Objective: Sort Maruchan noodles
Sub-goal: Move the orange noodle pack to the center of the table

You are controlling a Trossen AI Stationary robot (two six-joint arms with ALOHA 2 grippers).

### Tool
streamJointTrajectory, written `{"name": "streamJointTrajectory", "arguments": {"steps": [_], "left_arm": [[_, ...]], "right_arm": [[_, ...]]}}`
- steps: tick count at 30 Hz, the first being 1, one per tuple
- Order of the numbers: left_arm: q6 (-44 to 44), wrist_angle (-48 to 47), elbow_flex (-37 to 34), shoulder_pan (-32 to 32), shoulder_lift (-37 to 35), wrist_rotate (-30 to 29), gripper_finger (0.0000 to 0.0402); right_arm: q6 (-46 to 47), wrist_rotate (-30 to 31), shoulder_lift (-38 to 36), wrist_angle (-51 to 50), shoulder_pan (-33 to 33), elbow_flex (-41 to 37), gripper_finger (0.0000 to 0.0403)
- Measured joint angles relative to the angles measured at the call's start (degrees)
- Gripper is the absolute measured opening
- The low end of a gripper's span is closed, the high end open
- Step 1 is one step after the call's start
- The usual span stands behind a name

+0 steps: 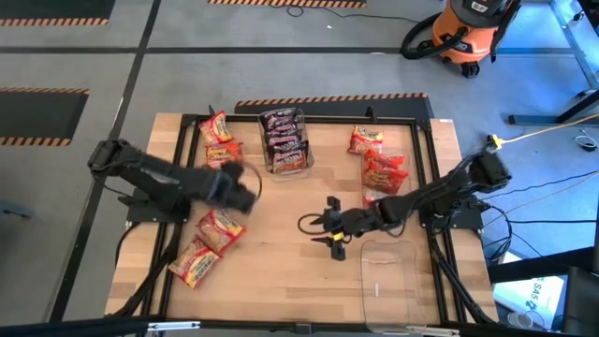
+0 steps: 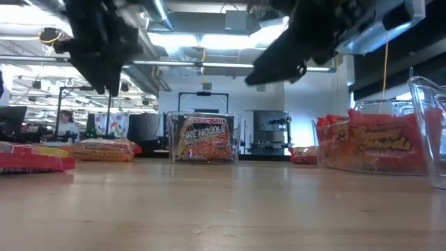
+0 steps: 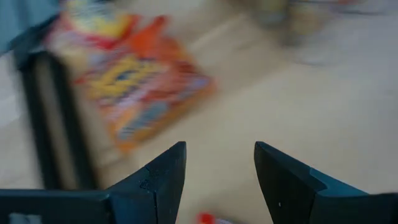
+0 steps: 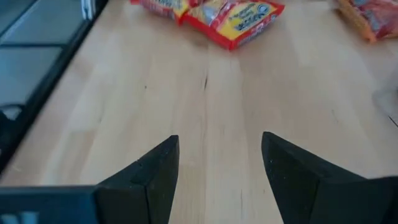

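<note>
**Sorting partly done: dark and most red packets binned, yellow ones still loose**

One group appears sorted. The dark brown-black crinkly noodle packets (image 1: 284,138) are stacked inside a clear plastic rectangular bin (image 1: 301,165) at the far middle of the wooden table (image 1: 281,271); in the low view the same bin is seen standing upright with a dark packet face-on inside it.

The rest is judged unfinished. A second clear plastic bin (image 1: 389,278) lies near the front right of the table and is seen empty from above. Red-orange flat packets (image 1: 382,161) lie at the far right, mostly in a third clear bin, with one beyond it. Yellow-orange packets with red print are spread on the left side: two near the far left corner (image 1: 218,139) and two more toward the front left (image 1: 210,243).

The left gripper (image 1: 245,192) is held over the table between those two yellow-orange groups, fingers apart and empty; its wrist view is blurred, with a yellow-orange packet ahead of it. The right gripper (image 1: 329,227) is held over bare wood near the table's middle, just beside the empty bin, fingers likewise apart with nothing between them.
</note>
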Motion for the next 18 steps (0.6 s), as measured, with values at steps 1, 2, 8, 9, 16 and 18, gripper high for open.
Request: {"name": "streamJointTrajectory", "arguments": {"steps": [1, 2, 8, 9, 16, 18], "left_arm": [[1.7, -0.3, -0.5, 3.3, 0.0, 0.8, 0.0185], [3.6, -0.1, -1.2, 6.4, 0.0, 1.3, 0.0186], [14.4, 6.2, -7.1, 22.9, 0.0, 2.4, 0.0186], [16.4, 8.6, -8.3, 25.0, 0.0, 3.2, 0.0185], [25.9, 24.2, -15.6, 34.1, 0.0, 8.6, 0.0185], [27.2, 26.3, -16.9, 34.8, 0.0, 9.9, 0.0186]], "right_arm": [[-0.7, 0.0, 1.1, 0.9, 0.0, 0.0, 0.0209], [-1.6, -0.1, 2.0, 1.4, 0.0, 0.0, 0.0209], [-2.3, 1.3, 4.7, 1.7, 0.0, 0.0, 0.0209], [-2.3, 1.2, 4.7, 1.7, 0.0, 0.0, 0.0209], [-2.3, 1.2, 4.8, 1.8, 0.0, 0.0, 0.0209], [-2.3, 1.2, 4.8, 1.6, 0.0, 0.0, 0.0209]]}}
